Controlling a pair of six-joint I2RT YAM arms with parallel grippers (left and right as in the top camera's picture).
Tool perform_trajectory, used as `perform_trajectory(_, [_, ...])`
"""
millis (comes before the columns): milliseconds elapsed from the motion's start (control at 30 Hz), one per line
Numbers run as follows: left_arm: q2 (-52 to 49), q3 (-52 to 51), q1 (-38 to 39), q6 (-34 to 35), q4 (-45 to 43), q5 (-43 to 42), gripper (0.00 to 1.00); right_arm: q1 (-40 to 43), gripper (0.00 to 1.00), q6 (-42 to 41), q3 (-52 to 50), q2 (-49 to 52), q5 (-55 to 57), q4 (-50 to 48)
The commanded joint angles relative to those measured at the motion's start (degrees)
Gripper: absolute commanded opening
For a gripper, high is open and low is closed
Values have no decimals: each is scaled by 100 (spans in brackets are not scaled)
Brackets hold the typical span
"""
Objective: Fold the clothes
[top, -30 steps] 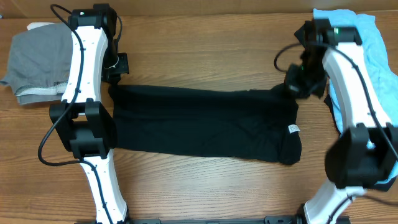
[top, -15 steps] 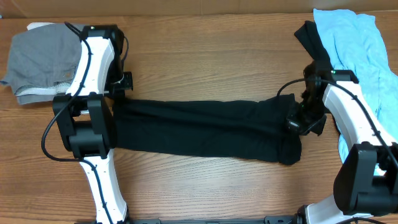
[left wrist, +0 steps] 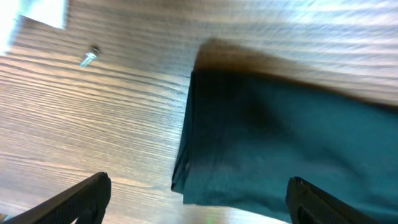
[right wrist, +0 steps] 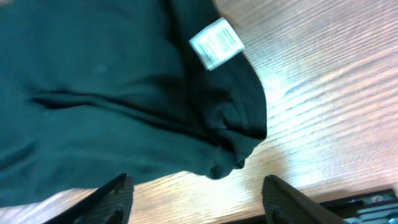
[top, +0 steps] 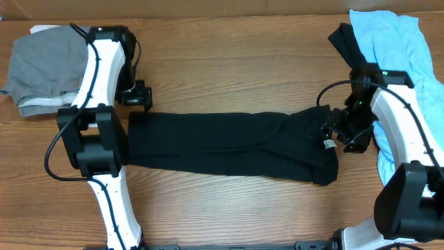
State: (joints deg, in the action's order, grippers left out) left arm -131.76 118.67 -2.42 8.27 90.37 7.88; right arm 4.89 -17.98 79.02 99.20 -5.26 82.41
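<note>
Two arms, both empty. The left end effector (top: 137, 97) hangs with its fingers spread wide just off the far left corner of the plain black T-shirt (top: 229, 144), with nothing between them. The right end effector (top: 345, 135) is also spread, over the shirt's right end beside the small white label (right wrist: 216, 42), and grips nothing.

The shirt lies flat on the brown wooden surface (top: 229, 62) as one long band, folded lengthwise. Its left end is square and clean-edged. Its right end is not: the fabric bunches into a lump below the label and the near edge bulges out.

A folded grey stack (top: 38, 69) sits well beyond the shirt's left end, and a crumpled light-blue tee (top: 402, 48) sits beyond its right end. The tee isn't folded yet.

My read: the lengthwise fold is down and the cross fold is next. To do it well:
- flatten the bunched right end first, or the lump gets locked inside the fold
- pinch through all layers at the corners, not just the top ply
- carry the end low over the band and keep the long edges lined up
- set it down before opening, so nothing springs back

A small metal screw (left wrist: 91, 56) lies on the wood just off the shirt's far left corner. Don't drag fabric over it.
</note>
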Motion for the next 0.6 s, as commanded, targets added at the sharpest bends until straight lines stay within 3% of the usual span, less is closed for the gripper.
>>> perform_trajectory(0, [243, 691, -59, -212, 177, -450, 92, 22, 76, 350, 704, -343, -323, 227])
perform_trajectory(167, [407, 879, -61, -361, 282, -710, 92, 22, 84, 627, 1001, -798, -756, 455])
perform_trajectory(333, [940, 896, -98, -507, 293, -686, 91, -9, 84, 625, 999, -1338, -791, 584])
perform_trajectory(567, [2031, 894, -111, -175, 466, -654, 90, -153, 84, 616, 999, -2074, -793, 605])
